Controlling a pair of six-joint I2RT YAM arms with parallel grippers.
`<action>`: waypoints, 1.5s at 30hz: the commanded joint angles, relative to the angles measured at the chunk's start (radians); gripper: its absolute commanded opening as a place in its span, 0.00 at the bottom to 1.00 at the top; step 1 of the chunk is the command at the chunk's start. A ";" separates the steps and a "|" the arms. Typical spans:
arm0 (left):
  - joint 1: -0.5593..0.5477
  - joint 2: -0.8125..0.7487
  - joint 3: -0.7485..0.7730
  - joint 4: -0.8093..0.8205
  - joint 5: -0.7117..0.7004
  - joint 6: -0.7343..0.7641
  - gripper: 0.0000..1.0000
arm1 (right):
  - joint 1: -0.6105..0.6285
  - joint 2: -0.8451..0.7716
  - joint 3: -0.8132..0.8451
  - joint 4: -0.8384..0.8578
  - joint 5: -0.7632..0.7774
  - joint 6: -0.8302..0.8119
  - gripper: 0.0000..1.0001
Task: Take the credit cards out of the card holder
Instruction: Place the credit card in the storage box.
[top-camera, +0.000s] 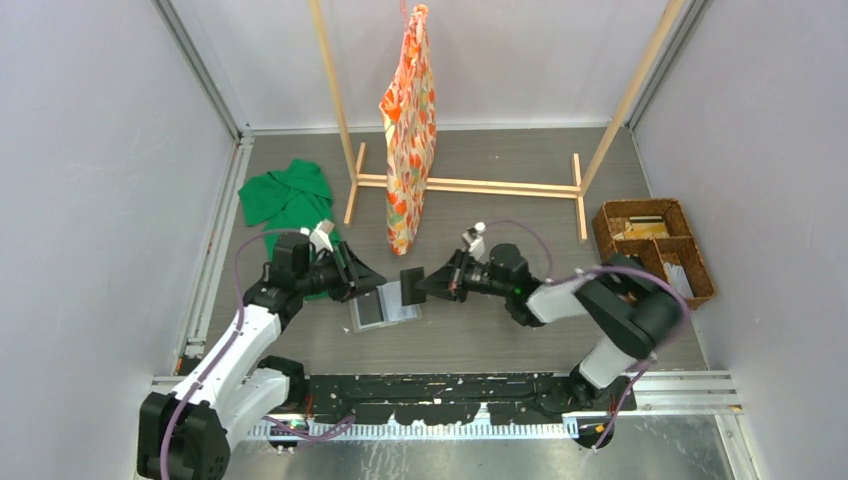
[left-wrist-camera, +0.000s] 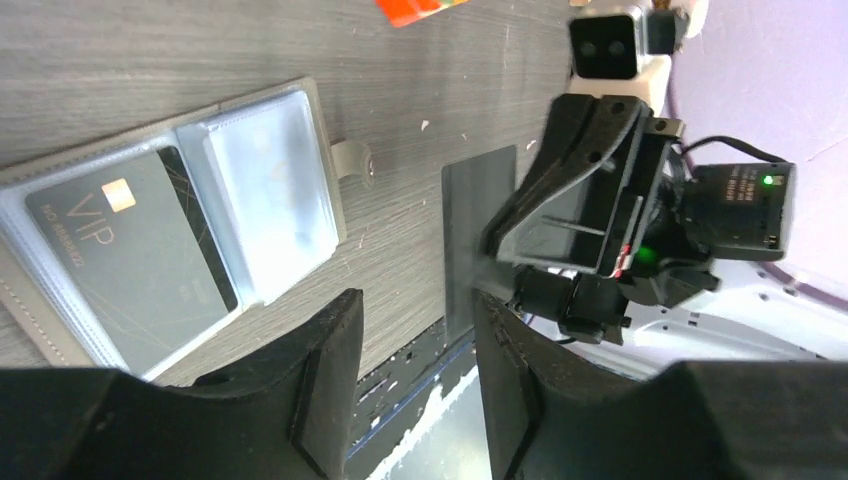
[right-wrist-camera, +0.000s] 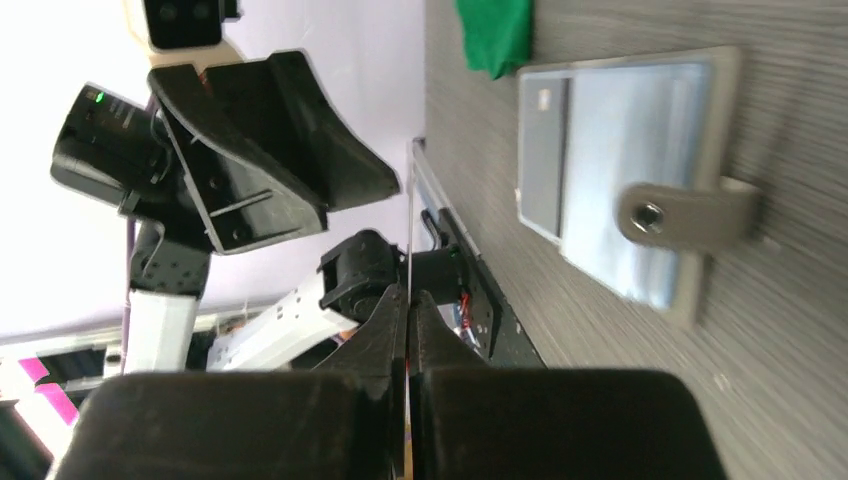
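gripping a card (left-wrist-camera: 470, 225) seen edge-on, right end effector (right-wrist-camera: 408, 310) clamped; left end effector (left-wrist-camera: 418, 320) apart.

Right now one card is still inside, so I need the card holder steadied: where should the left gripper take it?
Take the snap tab on the card holder's edge, coming from above. The holder lies open and flat on the table, so the tab is likely the only part jutting out.
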 joint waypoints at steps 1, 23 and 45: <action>0.001 -0.035 0.131 -0.193 -0.102 0.103 0.46 | -0.078 -0.356 -0.025 -0.674 0.198 -0.256 0.01; 0.001 0.083 0.282 -0.204 -0.064 0.137 0.43 | -0.304 -0.349 0.659 -2.215 1.873 -0.738 0.00; 0.001 0.175 0.342 -0.225 0.079 0.155 0.40 | -0.595 -0.295 0.356 -1.493 1.693 -1.509 0.01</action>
